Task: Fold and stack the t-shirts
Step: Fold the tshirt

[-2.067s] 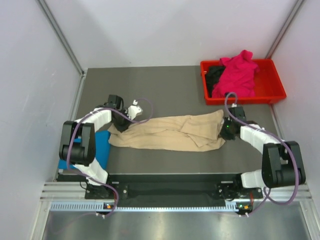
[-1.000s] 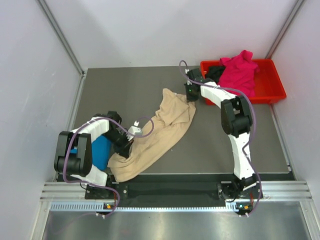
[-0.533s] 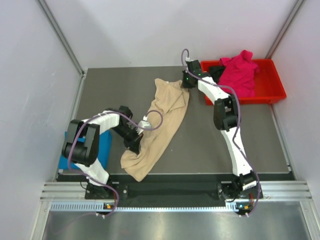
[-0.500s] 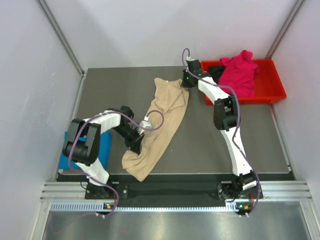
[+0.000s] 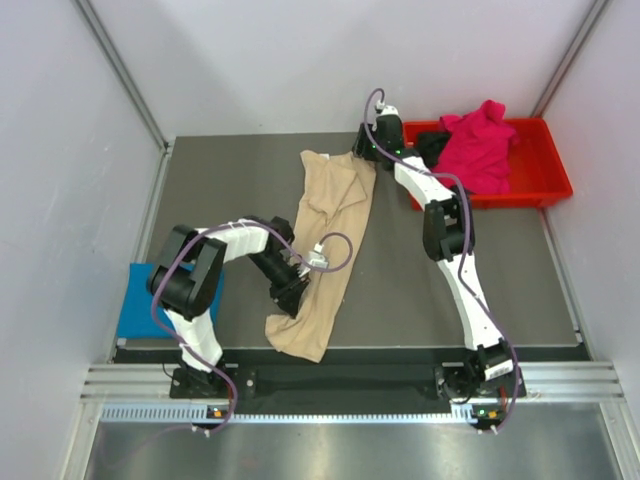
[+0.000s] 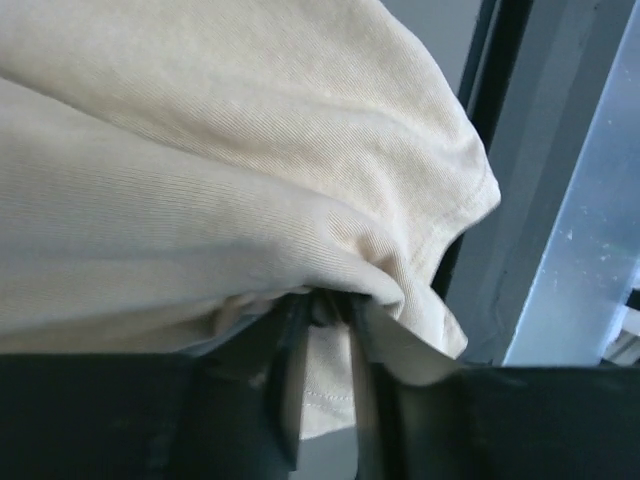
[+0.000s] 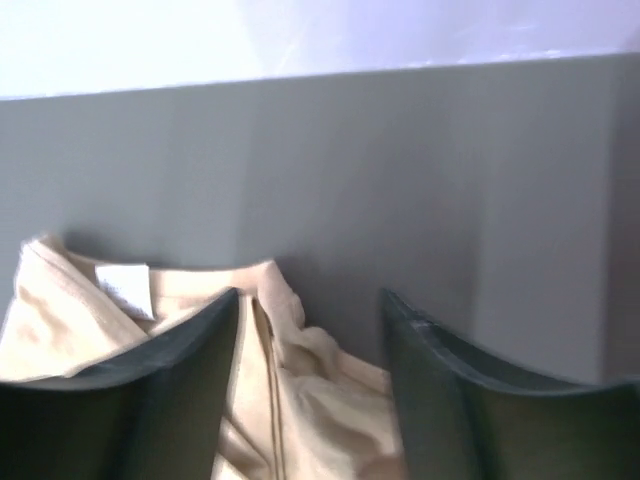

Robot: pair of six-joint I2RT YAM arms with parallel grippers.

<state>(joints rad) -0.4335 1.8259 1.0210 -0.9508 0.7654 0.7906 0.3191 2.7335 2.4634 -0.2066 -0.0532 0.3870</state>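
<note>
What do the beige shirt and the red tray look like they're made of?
The beige t-shirt looks like soft, matte knit cotton or a blend: fine ribbing, limp folds and a stitched hem show in the left wrist view. The red tray looks like rigid moulded plastic, smooth and uniformly coloured, with straight walls and a rim.

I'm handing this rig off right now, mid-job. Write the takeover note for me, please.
Left gripper: slightly open and opening at the beige t-shirt, letting go of a fold close to its near end.
Right gripper: open, over the shirt's far end.
Beige t-shirt: rumpled and unfolded, running near to far along the table.
Blue t-shirt: flat at the left near corner, seemingly folded.
Magenta t-shirt and black t-shirt: heaped in the red tray.
Left to do: fold beige, stack it, then magenta and black.
</note>
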